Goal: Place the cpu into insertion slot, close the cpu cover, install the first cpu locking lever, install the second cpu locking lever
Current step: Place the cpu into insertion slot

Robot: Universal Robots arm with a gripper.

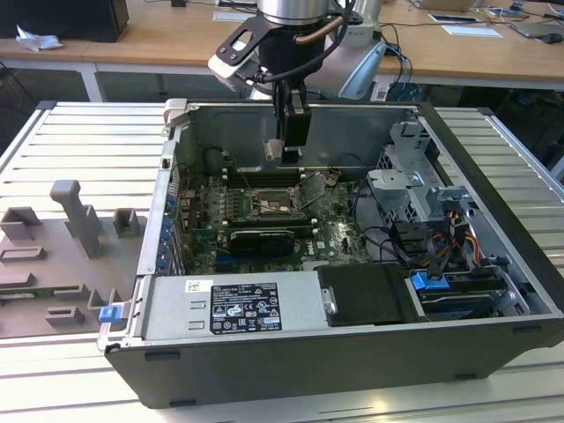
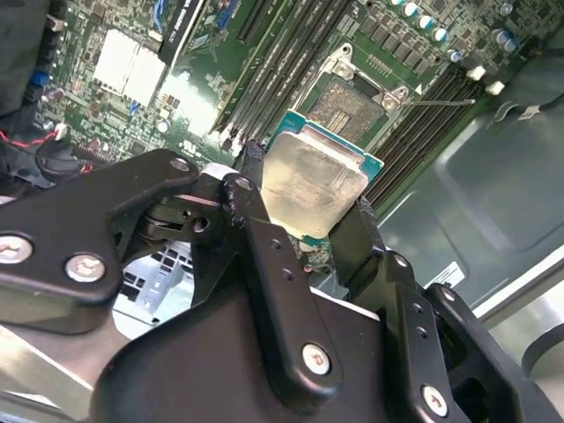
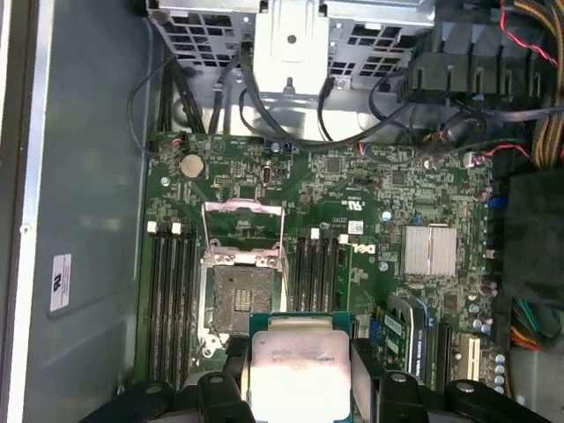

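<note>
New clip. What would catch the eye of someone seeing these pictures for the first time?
The silver-topped chip pinched in the black claw stands out first in both wrist views, held over the green circuit board. Near it in the first wrist view sits the bare dark socket, its metal cover swung open. In the exterior view, the arm reaches down into an open computer case.

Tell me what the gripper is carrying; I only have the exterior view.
Observer: In the second wrist view, the gripper is shut on the small flat square chip with a pale silver-beige metal top, pinched at two opposite edges.
Operator: Report the socket.
Observer: In the first wrist view, the square dark socket in its silver frame holds no chip.
Operator: Check its cover.
Observer: The thin silver metal frame cover stands open, off the socket.
</note>
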